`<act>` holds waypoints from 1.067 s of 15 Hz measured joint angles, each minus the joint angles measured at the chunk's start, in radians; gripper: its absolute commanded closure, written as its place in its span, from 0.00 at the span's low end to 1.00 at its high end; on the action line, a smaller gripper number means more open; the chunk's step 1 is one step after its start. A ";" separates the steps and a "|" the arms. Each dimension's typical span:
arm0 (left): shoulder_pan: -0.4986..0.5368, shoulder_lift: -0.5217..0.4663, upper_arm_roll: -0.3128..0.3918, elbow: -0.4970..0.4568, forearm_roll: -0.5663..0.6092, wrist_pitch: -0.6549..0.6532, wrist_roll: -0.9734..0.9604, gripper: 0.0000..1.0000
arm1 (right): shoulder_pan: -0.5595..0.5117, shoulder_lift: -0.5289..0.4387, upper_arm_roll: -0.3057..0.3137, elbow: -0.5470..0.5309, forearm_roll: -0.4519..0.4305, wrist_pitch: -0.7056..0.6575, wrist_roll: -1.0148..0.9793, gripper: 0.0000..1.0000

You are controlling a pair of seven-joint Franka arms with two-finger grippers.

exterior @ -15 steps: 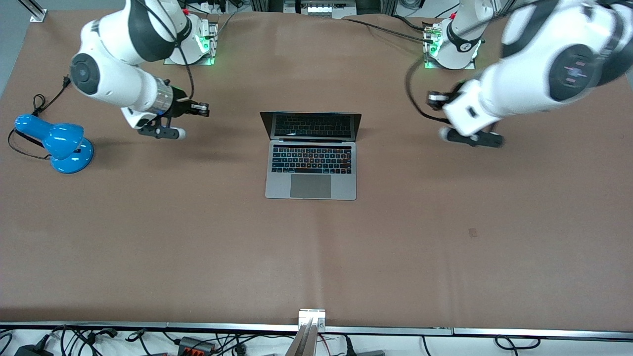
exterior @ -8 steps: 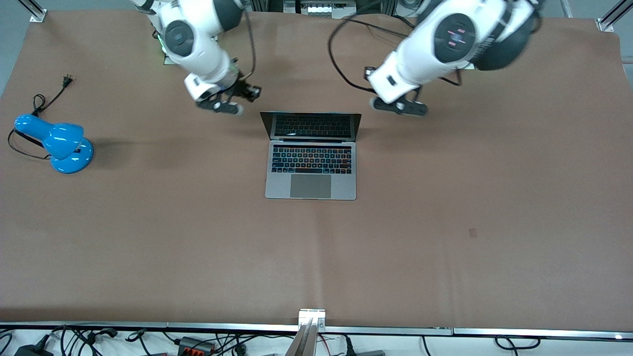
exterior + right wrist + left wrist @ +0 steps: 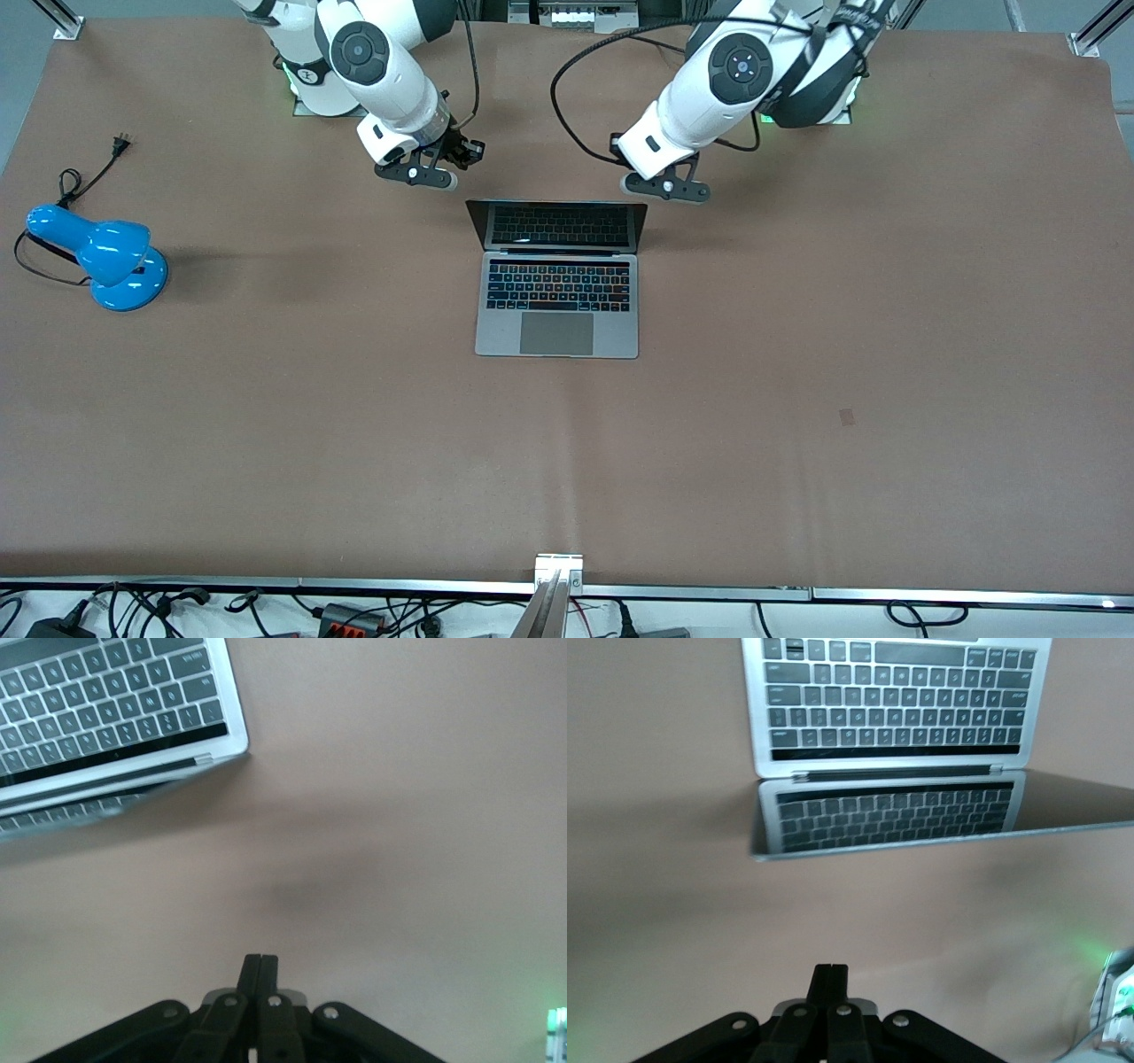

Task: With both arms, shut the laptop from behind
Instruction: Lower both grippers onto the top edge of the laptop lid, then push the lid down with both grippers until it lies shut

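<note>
The silver-grey laptop (image 3: 557, 306) lies open at the middle of the table, its dark screen (image 3: 558, 224) upright and facing the front camera. My left gripper (image 3: 666, 187) is shut and empty, over the bare mat beside the lid's corner toward the left arm's end. My right gripper (image 3: 416, 173) is shut and empty, over the mat beside the lid's other corner. The left wrist view shows shut fingertips (image 3: 830, 971) with the laptop (image 3: 895, 718) ahead. The right wrist view shows shut fingertips (image 3: 260, 962) and one corner of the laptop (image 3: 106, 709).
A blue desk lamp (image 3: 106, 257) with its black cord lies at the right arm's end of the table. The brown mat (image 3: 797, 399) covers the table. A metal bracket (image 3: 558, 567) sits at the table's edge nearest the front camera.
Both arms have swung in from the table's ends toward the laptop's lid. The laptop has not moved and its lid stands as before.
</note>
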 measured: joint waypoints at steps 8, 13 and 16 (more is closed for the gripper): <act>0.000 0.058 -0.054 -0.100 -0.007 0.294 0.000 0.99 | -0.025 0.068 0.002 0.001 0.000 0.171 -0.022 1.00; 0.012 0.078 -0.052 -0.100 -0.007 0.311 0.000 0.99 | -0.018 0.132 0.010 0.020 -0.005 0.234 -0.026 1.00; 0.040 0.078 -0.050 -0.099 0.037 0.315 0.001 0.99 | -0.009 0.180 0.011 0.066 -0.051 0.244 -0.026 1.00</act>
